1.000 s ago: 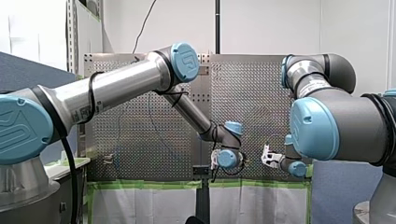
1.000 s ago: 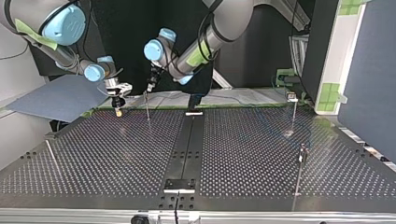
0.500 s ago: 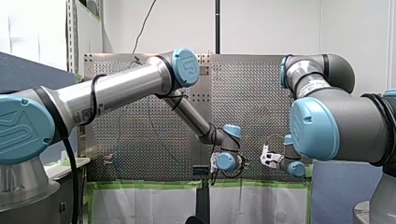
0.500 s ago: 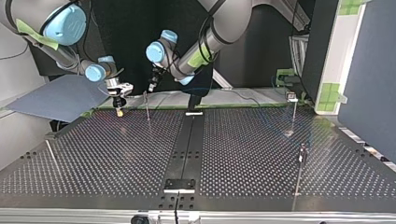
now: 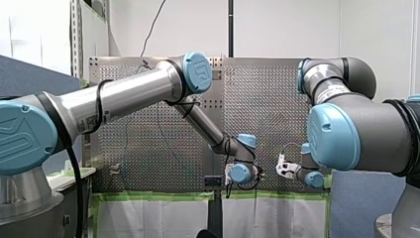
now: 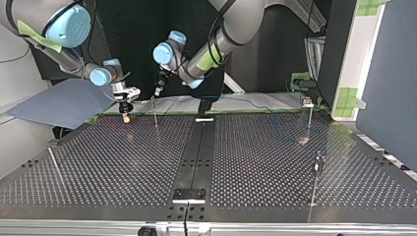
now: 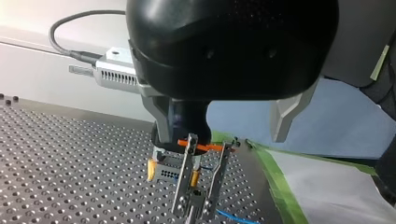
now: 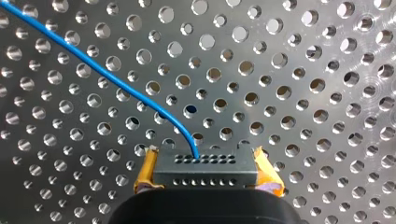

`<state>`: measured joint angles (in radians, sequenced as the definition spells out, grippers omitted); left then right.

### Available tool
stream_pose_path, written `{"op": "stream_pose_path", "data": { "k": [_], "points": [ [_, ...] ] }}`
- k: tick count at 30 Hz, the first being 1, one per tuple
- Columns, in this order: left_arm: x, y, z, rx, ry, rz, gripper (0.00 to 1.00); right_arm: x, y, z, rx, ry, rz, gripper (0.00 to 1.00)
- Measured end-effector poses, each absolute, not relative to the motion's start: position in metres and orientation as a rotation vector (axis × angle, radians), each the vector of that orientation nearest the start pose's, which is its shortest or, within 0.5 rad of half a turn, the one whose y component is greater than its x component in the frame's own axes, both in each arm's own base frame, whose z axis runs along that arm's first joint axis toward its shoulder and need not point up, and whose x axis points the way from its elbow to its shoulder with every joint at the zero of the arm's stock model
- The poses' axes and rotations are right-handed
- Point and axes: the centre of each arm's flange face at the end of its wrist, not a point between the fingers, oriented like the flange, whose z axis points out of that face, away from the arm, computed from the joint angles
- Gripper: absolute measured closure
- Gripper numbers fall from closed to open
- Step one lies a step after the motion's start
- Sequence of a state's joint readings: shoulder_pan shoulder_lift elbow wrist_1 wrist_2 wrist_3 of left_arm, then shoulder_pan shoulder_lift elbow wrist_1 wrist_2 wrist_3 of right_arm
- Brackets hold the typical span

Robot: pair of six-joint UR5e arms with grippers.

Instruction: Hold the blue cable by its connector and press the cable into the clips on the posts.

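My right gripper (image 8: 206, 174), with yellow pads, is shut on a dark grey connector (image 8: 205, 163). The blue cable (image 8: 116, 81) leaves the connector and runs off across the perforated table (image 8: 303, 70). In the top view my right gripper (image 6: 126, 116) hangs low over the table's far edge at the left. My left gripper (image 6: 158, 91) hovers just above a thin post (image 6: 155, 112) beside it. In the left wrist view its metal fingers (image 7: 282, 116) stand wide apart and open, with nothing between them. Ahead of them are the post's clip (image 7: 196, 186) and the held connector (image 7: 163, 172).
Two more posts (image 6: 309, 115) (image 6: 317, 164) stand at the top view's right, and a thin rod (image 6: 54, 164) stands at its left. A black rail (image 6: 195, 152) runs down the table's middle. Green tape (image 7: 275, 182) lines the table edge near both grippers.
My left arm's wrist has sunk a little over the post. My right arm and the connector have shifted slightly to the right in the top view.
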<state>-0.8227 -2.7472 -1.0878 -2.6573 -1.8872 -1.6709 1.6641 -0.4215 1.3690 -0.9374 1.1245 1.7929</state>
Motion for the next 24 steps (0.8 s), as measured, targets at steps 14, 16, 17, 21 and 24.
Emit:
{"op": "stream_pose_path", "data": {
  "k": [14, 16, 17, 21, 24],
  "points": [
    [0.4417, -0.6333, -0.0421, 0.407, 1.741, -0.387, 0.01, 0.2427, -0.6853, -0.0837, 1.546, -1.123, 1.742, 1.0],
    [0.4415, -0.6332, -0.042, 0.406, 1.741, -0.384, 0.01, 0.2428, -0.6852, -0.0837, 1.546, -1.123, 1.742, 1.0],
    [0.4413, -0.6333, -0.0418, 0.406, 1.742, -0.384, 0.01, 0.2429, -0.6851, -0.0838, 1.546, -1.123, 1.742, 1.0],
    [0.441, -0.6331, -0.0418, 0.406, 1.743, -0.379, 0.01, 0.2429, -0.6851, -0.0838, 1.546, -1.124, 1.742, 1.0],
    [0.441, -0.6332, -0.0415, 0.407, 1.743, -0.377, 0.01, 0.2429, -0.6848, -0.0846, 1.547, -1.125, 1.741, 1.0]
  ]
}}
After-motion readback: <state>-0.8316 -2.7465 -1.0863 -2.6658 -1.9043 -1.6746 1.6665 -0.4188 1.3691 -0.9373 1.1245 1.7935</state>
